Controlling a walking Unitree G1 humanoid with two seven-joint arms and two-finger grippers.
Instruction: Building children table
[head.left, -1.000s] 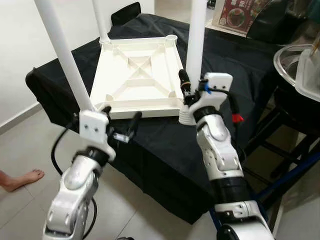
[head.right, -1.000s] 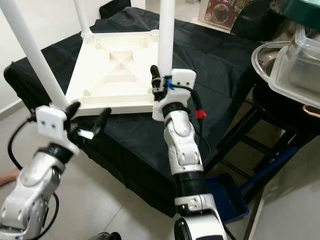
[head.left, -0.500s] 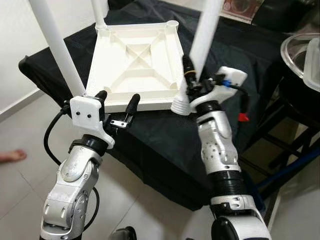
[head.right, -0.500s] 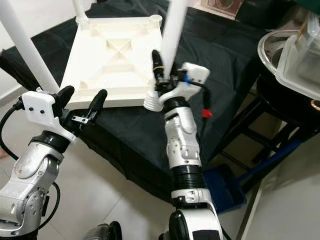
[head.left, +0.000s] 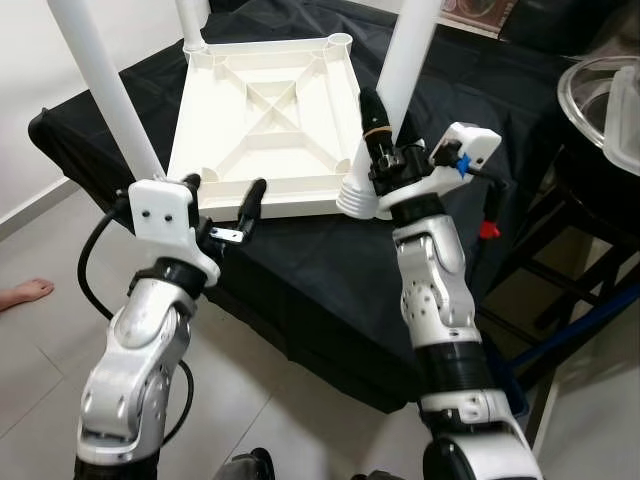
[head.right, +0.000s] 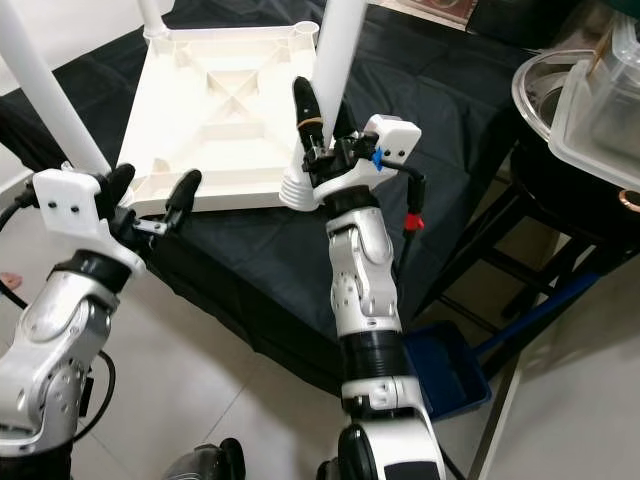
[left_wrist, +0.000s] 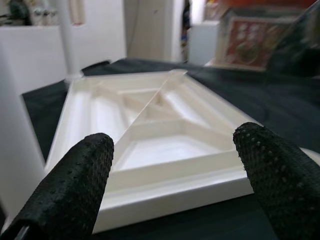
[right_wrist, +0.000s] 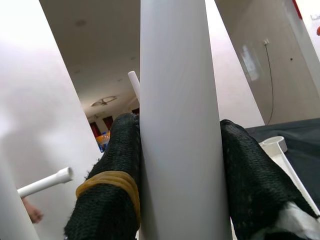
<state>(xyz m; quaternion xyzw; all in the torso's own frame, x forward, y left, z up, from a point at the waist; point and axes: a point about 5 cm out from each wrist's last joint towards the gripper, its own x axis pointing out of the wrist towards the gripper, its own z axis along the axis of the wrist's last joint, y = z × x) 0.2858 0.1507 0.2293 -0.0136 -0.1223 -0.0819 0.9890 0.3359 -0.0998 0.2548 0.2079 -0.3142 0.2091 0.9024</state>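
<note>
black cloth (head.left: 300, 270) | right pincer (head.left: 385, 150) clamps table leg (head.left: 405, 60)

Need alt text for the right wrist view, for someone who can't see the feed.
The right hand is closed on a white table leg, one black finger pressed against each side. Other white legs stand nearby, and a corner of black cloth shows beyond.

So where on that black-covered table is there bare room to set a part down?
Bare black cloth lies between the upturned tabletop and the table's right edge. The near edge is crowded: right gripper clamps a white leg, open left gripper hovers by the corner.
</note>
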